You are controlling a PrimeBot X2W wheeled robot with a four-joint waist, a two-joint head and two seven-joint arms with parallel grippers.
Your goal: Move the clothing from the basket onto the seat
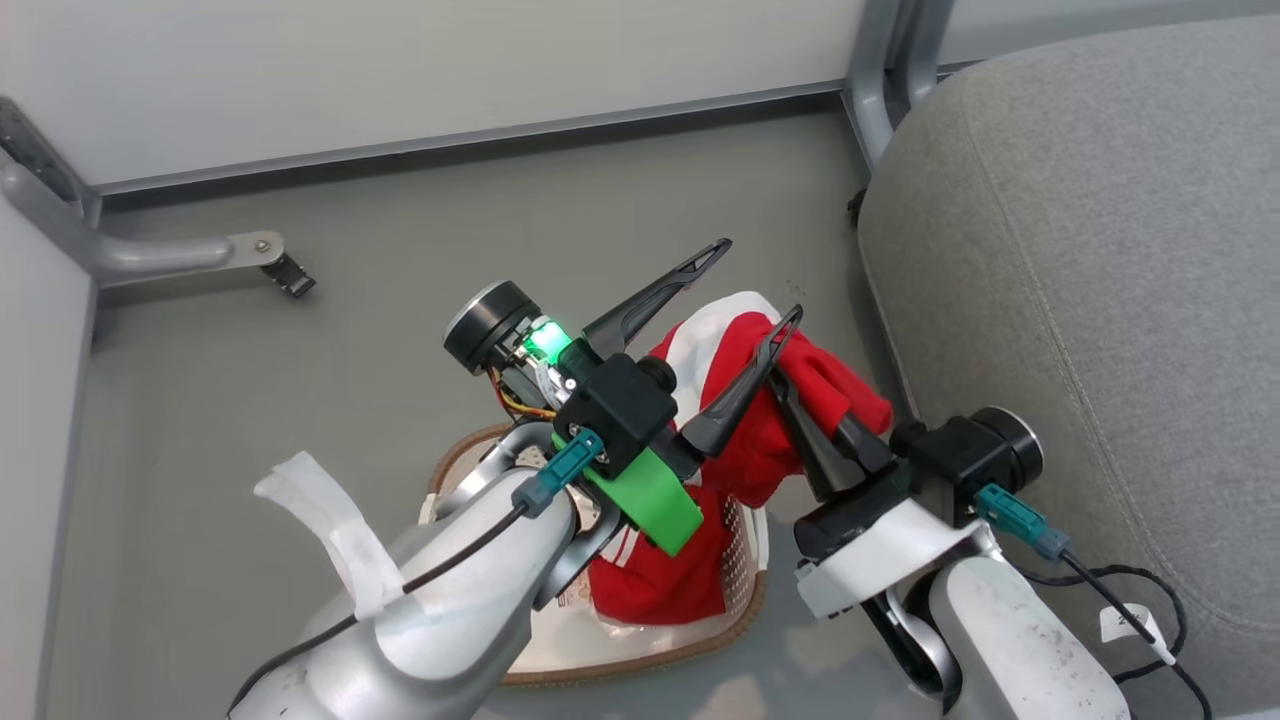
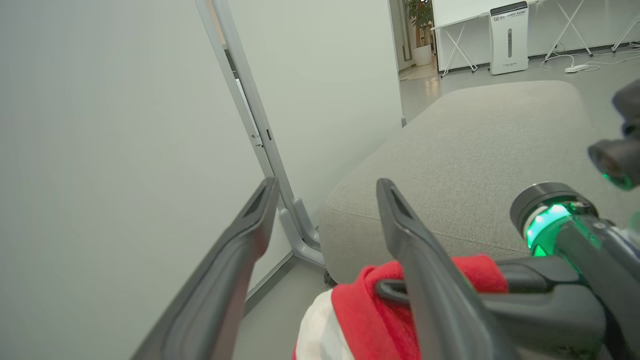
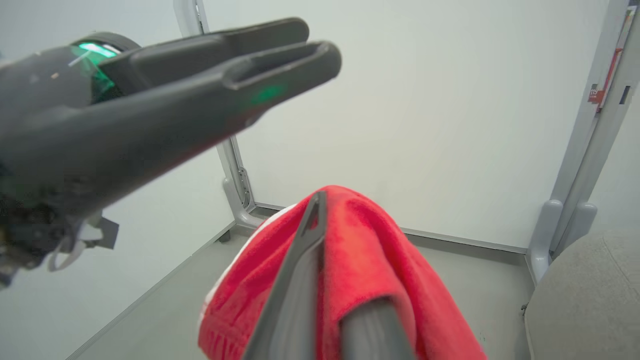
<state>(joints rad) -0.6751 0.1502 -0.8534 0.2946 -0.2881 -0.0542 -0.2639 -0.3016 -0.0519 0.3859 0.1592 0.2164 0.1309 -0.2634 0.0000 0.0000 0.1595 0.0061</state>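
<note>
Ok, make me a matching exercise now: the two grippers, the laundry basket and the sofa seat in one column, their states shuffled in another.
Column one:
1. left gripper
2. right gripper
3. cream-white perforated plastic basket
4. grey fabric-upholstered seat

Column two:
A. no clothing on the part in view
B. fingers shut on the bright red soft garment
C. fingers spread open, empty
D. on the grey floor, beside the seat

Pairs: 1-C, 2-B, 3-D, 4-A.
</note>
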